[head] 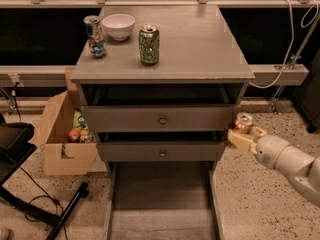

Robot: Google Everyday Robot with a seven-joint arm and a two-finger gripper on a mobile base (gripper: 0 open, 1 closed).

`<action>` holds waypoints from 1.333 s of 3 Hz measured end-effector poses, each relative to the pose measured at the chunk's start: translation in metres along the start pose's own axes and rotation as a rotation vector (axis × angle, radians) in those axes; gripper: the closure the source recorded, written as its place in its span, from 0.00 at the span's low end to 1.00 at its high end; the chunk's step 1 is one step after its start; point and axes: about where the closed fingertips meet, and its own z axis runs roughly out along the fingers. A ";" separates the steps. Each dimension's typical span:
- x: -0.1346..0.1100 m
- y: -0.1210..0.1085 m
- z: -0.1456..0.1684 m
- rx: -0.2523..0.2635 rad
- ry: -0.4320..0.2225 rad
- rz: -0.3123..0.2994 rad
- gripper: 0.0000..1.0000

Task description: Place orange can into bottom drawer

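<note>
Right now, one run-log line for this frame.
phase: carry | gripper: shut on orange can, right of cabinet at middle-drawer height | bottom drawer: open, can not yet inside

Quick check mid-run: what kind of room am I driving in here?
Probably a lab or office test area, not a home: speckled hard floor, a cardboard box on it, loose cables. The gripper holds the orange can right of the grey cabinet.
</note>
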 end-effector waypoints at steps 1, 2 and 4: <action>0.065 0.004 0.031 -0.054 0.057 -0.007 1.00; 0.083 0.006 0.046 -0.074 0.073 -0.007 1.00; 0.186 -0.006 0.090 -0.190 0.175 -0.088 1.00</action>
